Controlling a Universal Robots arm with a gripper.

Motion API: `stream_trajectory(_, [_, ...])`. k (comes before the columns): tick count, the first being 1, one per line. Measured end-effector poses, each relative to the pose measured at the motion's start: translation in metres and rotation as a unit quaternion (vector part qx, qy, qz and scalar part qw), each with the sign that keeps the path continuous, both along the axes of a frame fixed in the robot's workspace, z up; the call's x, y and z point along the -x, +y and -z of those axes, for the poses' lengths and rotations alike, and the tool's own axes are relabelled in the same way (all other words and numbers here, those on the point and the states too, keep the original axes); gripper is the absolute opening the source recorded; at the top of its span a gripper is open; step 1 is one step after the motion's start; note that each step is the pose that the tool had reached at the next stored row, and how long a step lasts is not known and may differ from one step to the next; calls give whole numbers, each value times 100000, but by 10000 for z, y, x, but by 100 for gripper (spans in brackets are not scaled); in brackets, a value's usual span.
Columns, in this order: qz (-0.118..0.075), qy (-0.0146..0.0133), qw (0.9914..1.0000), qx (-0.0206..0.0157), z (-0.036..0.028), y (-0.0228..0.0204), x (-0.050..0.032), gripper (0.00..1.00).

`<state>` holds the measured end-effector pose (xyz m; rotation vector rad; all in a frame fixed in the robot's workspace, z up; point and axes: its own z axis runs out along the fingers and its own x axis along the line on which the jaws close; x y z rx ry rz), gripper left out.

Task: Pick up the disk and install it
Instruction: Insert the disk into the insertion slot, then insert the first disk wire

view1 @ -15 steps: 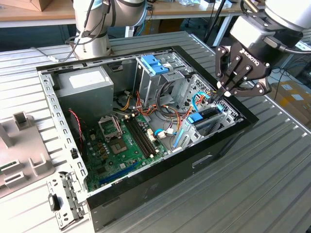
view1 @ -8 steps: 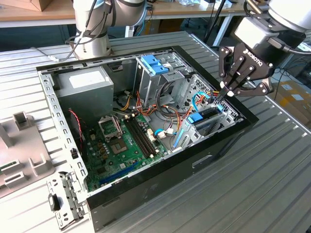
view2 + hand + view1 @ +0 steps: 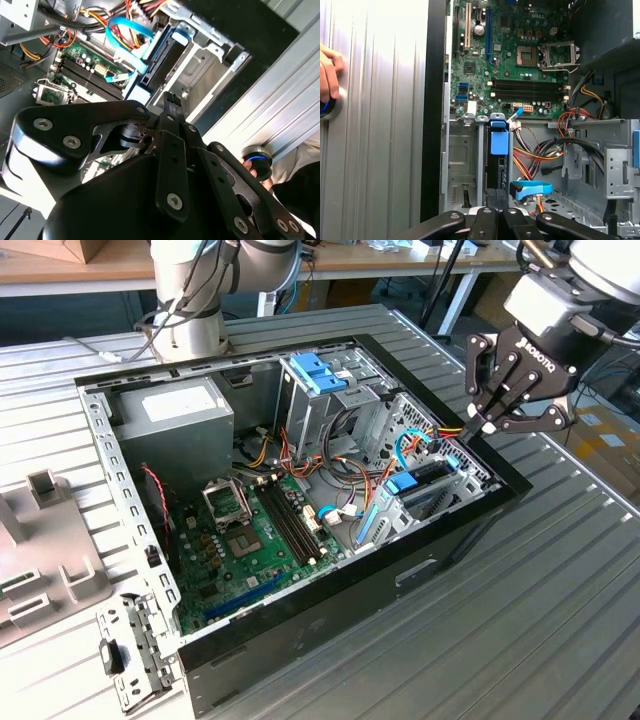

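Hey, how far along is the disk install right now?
The disk already stands on edge in the case's drive bay, blue rail showing. The end effector is shut, holding nothing, just above that bay. Whether the disk is fully seated I cannot tell.

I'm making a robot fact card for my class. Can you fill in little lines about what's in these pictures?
place: open computer case on a ribbed metal table
gripper: over the case's corner at the exterior view's right, fingers shut, nothing in them
disk: standing on edge in the drive bay, just ahead of the gripper
power supply: grey box in the case, toward the exterior view's left
motherboard: green, on the case floor
hand: a person's hand on a round button on the table
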<state>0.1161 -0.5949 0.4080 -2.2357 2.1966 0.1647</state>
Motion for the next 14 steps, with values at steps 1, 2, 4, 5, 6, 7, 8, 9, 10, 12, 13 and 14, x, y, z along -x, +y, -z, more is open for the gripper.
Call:
stream_trajectory(1, [-1, 23, 100000, 3, 0, 0, -28, 11])
stream_trajectory(2, [1, 35, 100000, 0, 1, 0, -46, 11])
stream_trajectory(4, [-1, 59, 100000, 0, 1, 0, -82, 11])
stream_trajectory(5, [2, 61, 100000, 6, 1, 0, -96, 11])
stream_trajectory(6, [1, 61, 100000, 4, 1, 1, -100, 11])
stream_trajectory(7, [9, 61, 100000, 3, 0, 1, -101, 11])
stream_trajectory(8, [1, 61, 100000, 2, 1, 0, -103, 11])
stream_trajectory(9, [-1, 61, 100000, 2, 1, 0, -104, 11])
stream_trajectory(10, [-1, 60, 100000, 4, 1, 0, -104, 11])
stream_trajectory(12, [0, 62, 100000, 2, 1, 0, -105, 11])
stream_trajectory(13, [1, 61, 100000, 1, 1, 0, -105, 11])
stream_trajectory(14, [0, 62, 100000, -1, 1, 0, -105, 11])
